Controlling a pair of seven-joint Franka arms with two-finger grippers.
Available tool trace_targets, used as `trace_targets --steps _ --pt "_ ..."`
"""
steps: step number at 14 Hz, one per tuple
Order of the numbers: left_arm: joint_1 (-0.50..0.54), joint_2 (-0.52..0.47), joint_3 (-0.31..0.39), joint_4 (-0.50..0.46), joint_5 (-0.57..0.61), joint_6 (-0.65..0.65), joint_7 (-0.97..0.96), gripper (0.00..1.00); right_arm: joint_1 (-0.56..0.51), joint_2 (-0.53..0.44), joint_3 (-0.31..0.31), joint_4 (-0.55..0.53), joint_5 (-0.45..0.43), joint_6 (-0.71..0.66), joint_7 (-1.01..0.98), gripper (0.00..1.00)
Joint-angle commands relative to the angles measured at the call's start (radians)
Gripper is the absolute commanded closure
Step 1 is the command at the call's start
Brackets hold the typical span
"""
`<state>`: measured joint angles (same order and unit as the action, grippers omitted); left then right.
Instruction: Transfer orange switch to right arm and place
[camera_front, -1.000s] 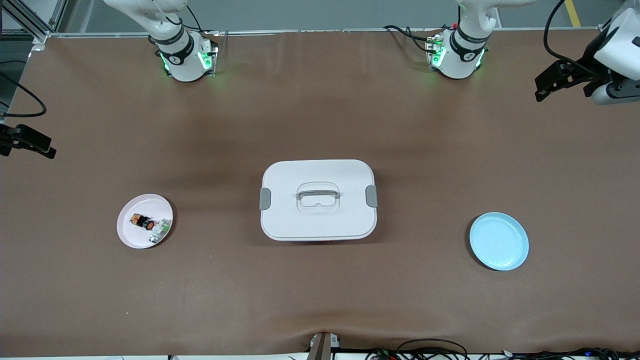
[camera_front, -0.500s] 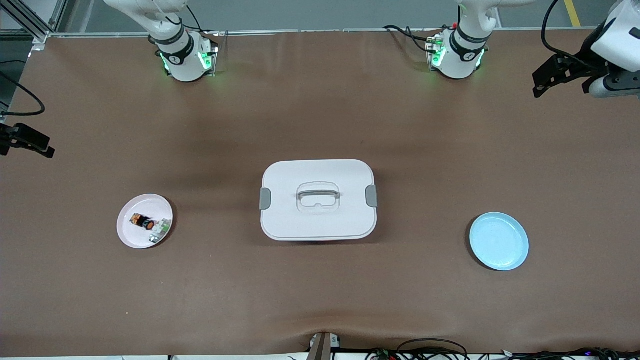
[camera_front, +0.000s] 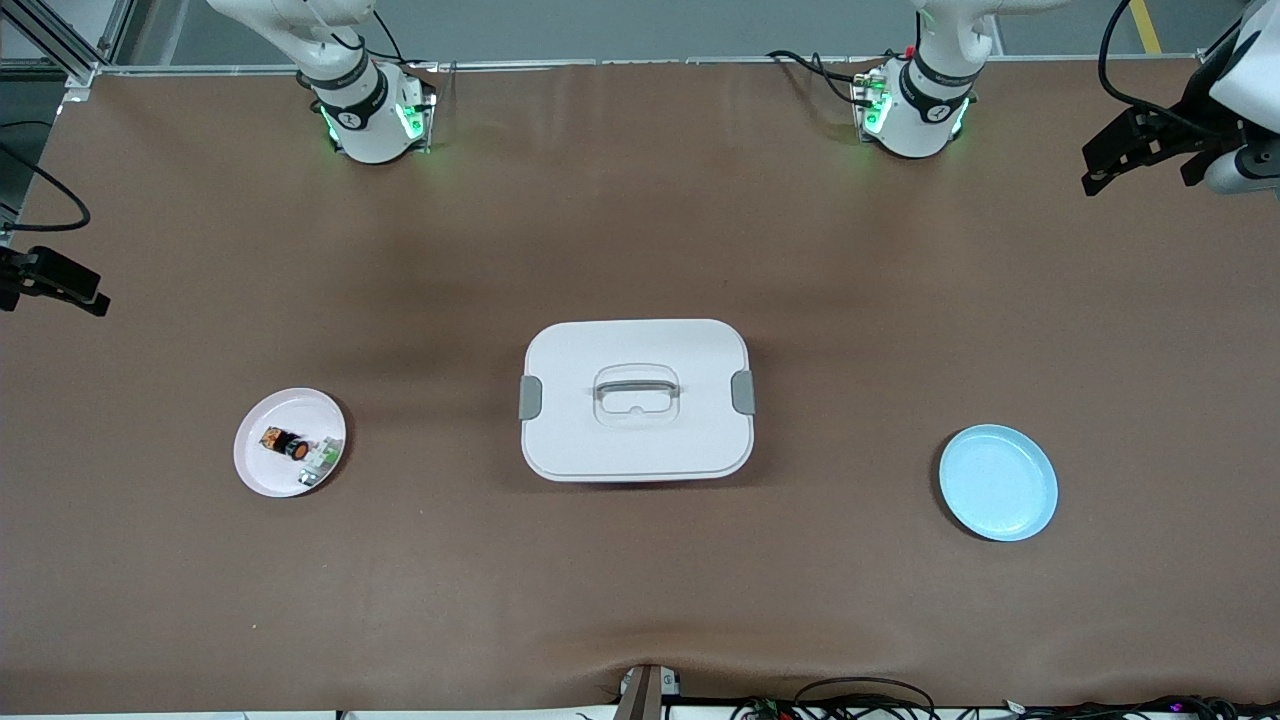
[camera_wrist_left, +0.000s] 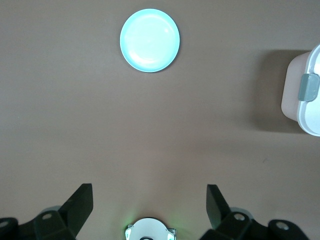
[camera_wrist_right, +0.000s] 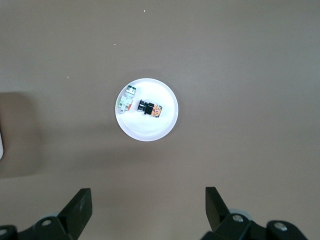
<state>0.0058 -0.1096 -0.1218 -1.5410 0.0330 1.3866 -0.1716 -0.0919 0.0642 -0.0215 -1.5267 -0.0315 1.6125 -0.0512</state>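
Observation:
The orange switch is a tiny black block with an orange cap. It lies on a small pinkish-white plate toward the right arm's end of the table. The right wrist view shows the switch on that plate well below. My right gripper hangs high at the table's edge at that end, open and empty. My left gripper is up in the air over the table's edge at the left arm's end, open and empty.
A small green-and-white part lies beside the switch on the same plate. A white lidded box with a grey handle stands mid-table. An empty light-blue plate sits toward the left arm's end and shows in the left wrist view.
My left gripper has shifted slightly, first up and then toward the left arm's end of the table. The right gripper, switch and plates have not moved.

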Motion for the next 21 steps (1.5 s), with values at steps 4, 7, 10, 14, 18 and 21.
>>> trace_targets --steps 4,7,10,14,18,21 --pt "0.008 0.018 0.005 0.036 -0.028 -0.008 0.034 0.0 -0.006 0.009 0.005 0.028 0.009 -0.02 -0.012 0.0" --pt "0.01 0.018 0.005 0.036 -0.028 -0.006 0.046 0.0 -0.006 0.009 0.005 0.028 0.009 -0.02 -0.012 0.0" --pt "0.008 0.018 0.005 0.036 -0.028 -0.006 0.047 0.0 -0.006 0.009 0.005 0.028 0.007 -0.019 -0.012 0.0" --pt "0.01 0.016 0.022 0.027 -0.036 -0.003 0.053 0.0 -0.008 0.009 0.005 0.028 0.009 -0.019 -0.012 0.0" --pt "0.026 0.016 0.022 0.025 -0.036 -0.001 0.07 0.0 -0.008 0.009 0.005 0.028 0.007 -0.019 -0.012 0.0" --pt "0.028 0.016 0.022 0.027 -0.036 -0.001 0.07 0.0 -0.008 0.009 0.005 0.028 0.007 -0.019 -0.012 0.0"
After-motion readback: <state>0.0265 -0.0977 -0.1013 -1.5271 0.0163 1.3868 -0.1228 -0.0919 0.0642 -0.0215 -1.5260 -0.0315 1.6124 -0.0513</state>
